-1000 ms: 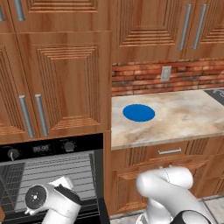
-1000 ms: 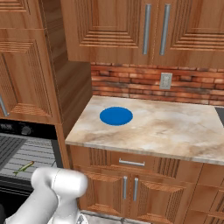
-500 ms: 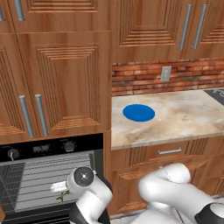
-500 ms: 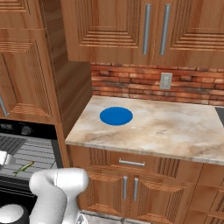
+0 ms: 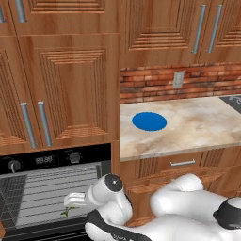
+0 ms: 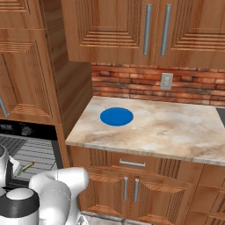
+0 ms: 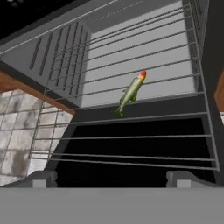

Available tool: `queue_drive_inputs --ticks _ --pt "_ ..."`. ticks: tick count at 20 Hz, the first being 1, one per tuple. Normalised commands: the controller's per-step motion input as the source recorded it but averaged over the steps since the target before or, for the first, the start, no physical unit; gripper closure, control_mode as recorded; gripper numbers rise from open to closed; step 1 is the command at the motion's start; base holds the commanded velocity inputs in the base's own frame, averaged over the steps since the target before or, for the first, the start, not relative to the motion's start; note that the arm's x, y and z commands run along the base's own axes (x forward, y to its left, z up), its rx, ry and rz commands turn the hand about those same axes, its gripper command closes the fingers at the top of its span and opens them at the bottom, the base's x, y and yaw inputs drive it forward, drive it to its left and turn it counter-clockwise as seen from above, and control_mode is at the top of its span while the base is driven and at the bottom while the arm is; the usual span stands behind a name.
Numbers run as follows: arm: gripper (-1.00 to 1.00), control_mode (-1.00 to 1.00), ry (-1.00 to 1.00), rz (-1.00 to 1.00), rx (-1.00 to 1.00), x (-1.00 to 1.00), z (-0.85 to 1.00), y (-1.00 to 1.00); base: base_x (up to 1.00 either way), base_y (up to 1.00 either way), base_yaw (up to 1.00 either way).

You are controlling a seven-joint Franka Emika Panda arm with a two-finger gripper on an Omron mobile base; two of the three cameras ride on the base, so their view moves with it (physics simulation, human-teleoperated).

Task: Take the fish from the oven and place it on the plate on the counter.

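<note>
The gripper (image 7: 109, 177) is wide and empty. The fish (image 7: 130, 92) lies just ahead on the rack (image 7: 131, 131). Next, I think, reach in and pinch it.

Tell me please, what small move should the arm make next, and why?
Probably advance the open gripper toward the fish, because it lies untouched on the wire rack inside the oven, beyond the fingertips, and the plate is bare.

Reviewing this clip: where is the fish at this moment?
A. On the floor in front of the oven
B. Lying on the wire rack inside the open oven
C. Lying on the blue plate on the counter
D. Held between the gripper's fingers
B: the hand view shows the fish lying on the oven wire rack, ahead of the open gripper; the plate on the counter is bare.
</note>
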Motion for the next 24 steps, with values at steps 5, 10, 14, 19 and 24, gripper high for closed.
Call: queue_drive_inputs --ticks 5,10,14,19,24 --pt "-1.00 -1.00 0.27 0.00 0.00 0.00 0.00 0.01 0.00 0.00 0.00" --pt "-1.00 -1.00 0.06 -0.04 -0.07 0.00 0.00 0.15 0.00 0.00 0.00" --pt "-1.00 -1.00 -0.06 -0.07 -0.09 -0.01 -0.07 0.12 0.00 0.00 0.00" --pt "-1.00 -1.00 -0.12 -0.03 -0.03 0.00 -0.01 0.03 0.00 0.00 0.00" --pt "-1.00 -1.00 -0.02 -0.04 -0.03 0.40 0.00 0.00 0.00 0.00 0.00"
